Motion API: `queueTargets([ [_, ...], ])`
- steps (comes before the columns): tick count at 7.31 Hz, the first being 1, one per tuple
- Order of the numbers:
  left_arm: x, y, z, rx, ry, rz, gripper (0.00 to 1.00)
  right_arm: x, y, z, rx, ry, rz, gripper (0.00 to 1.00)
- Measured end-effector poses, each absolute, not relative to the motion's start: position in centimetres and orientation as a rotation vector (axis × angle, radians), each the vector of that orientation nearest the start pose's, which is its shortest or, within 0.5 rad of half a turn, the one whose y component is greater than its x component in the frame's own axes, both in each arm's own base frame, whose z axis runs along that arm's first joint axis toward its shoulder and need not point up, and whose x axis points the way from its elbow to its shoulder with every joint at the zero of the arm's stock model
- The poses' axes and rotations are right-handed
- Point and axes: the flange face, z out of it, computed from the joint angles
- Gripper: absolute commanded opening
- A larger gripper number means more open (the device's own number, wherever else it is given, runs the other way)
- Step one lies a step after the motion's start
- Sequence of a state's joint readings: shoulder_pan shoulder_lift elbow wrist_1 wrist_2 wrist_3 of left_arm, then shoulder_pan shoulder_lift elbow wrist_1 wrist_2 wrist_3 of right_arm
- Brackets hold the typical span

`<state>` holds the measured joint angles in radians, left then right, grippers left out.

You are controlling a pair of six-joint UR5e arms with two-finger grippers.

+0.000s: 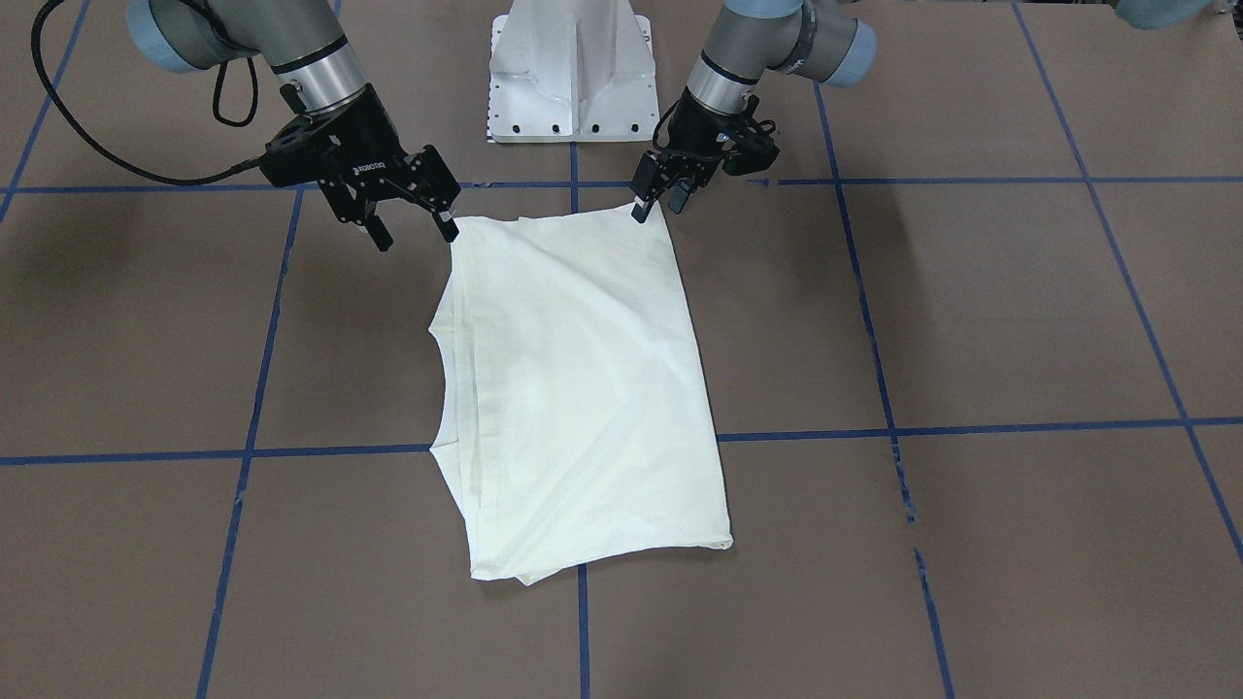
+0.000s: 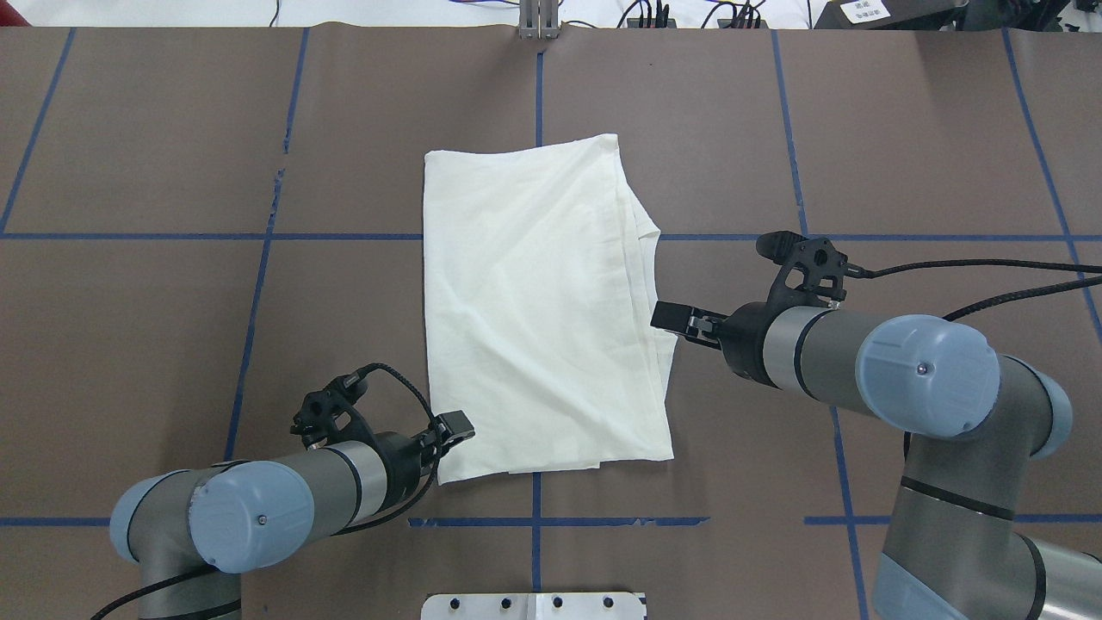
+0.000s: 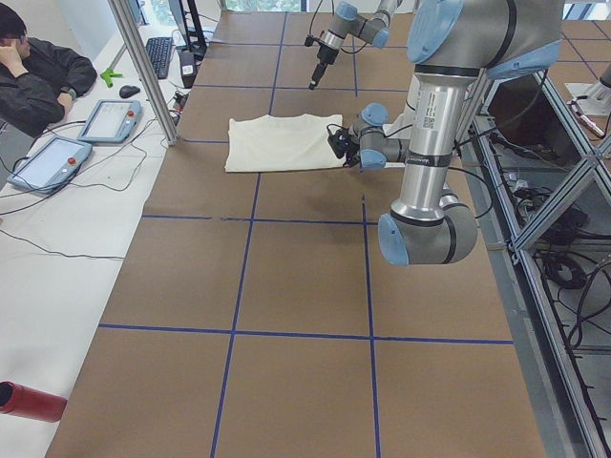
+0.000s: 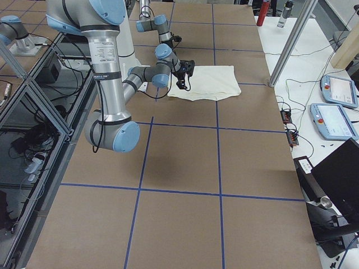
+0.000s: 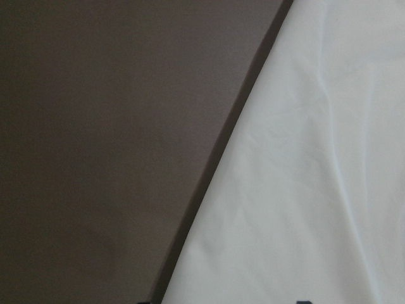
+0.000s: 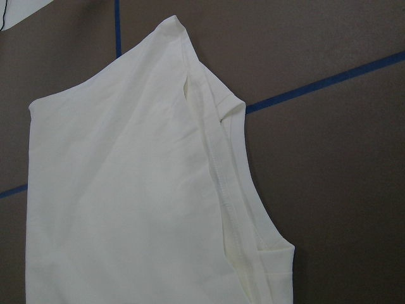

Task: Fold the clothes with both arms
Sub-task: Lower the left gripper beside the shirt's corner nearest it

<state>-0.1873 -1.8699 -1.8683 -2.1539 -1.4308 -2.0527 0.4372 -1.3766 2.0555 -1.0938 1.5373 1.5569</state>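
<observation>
The cream shirt [image 1: 583, 388] lies flat on the brown table, folded into a tall rectangle, plain side up, with the neckline [image 6: 234, 209] along one long edge. In the overhead view the shirt [image 2: 542, 310] sits at the centre. My left gripper [image 1: 658, 206] is open and low at the shirt's near corner [image 2: 448, 469]. The left wrist view shows only cloth [image 5: 304, 190] and table, very close. My right gripper [image 1: 416, 233] is open and raised beside the other near corner, by the neckline edge, with nothing between its fingers.
The white pedestal base [image 1: 573, 68] stands just behind the shirt on the robot's side. Blue tape lines [image 2: 258, 284] grid the table. A person [image 3: 38, 67] sits at a side table with teach pendants [image 3: 110, 119]. A red bottle [image 3: 29, 401] stands at that table's near end.
</observation>
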Motion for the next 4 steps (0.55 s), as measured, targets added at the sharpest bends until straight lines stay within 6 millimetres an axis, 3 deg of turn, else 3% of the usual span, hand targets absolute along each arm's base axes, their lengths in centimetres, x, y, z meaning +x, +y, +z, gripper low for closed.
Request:
queueTargets([
  [4,55.42,-24.23,29.82,-0.063,1.194,-0.654,0.82,-41.18,-34.33,28.25,0.286,-1.129,0.4,1.0],
])
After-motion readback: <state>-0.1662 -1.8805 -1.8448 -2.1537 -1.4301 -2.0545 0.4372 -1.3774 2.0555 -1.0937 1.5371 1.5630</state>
